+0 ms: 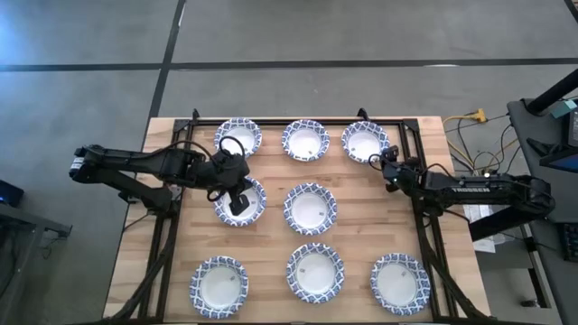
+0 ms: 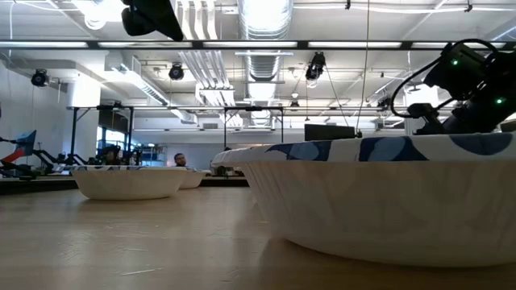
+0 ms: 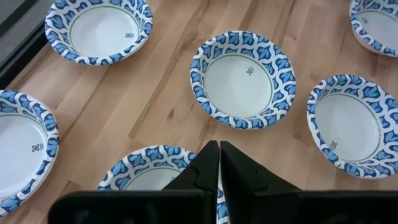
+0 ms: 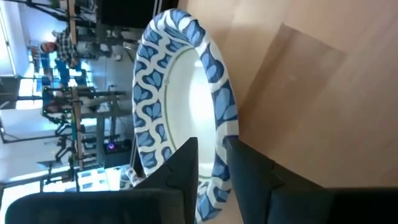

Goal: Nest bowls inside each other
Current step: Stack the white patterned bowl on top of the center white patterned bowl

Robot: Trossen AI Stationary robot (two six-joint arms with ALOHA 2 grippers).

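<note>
Eight bowls lie in a three-by-three grid, the middle-right place empty, on the wooden table (image 1: 271, 289), none yet stacked; nesting is judged barely begun.

Left: the left gripper (image 1: 238, 200) sits over the middle-left bowl (image 1: 240, 200), at nine o'clock from the centre bowl (image 1: 311, 208). In the left wrist view its fingers (image 3: 208, 163) are pressed together over that bowl's rim (image 3: 149, 160). No paper is pinched between them. The likely aim is to lift this bowl by its edge and carry it into a neighbour.

Middle: the centre bowl and the bowls at twelve o'clock (image 1: 305, 141) and six o'clock (image 1: 315, 271) stand apart, mouths up, ready to receive.

Right: the right gripper (image 1: 390, 166) is at the near edge of the back-right bowl (image 1: 366, 143), at about one o'clock from centre. The right wrist view shows one finger (image 4: 186, 163) inside the rim (image 4: 217, 93) and one outside, open around it, a grip suited to a thin shallow wall. The bowl rests flat on the table.

Front corners: bowls at seven (image 1: 219, 286) and five o'clock (image 1: 400, 282) are untouched.
</note>
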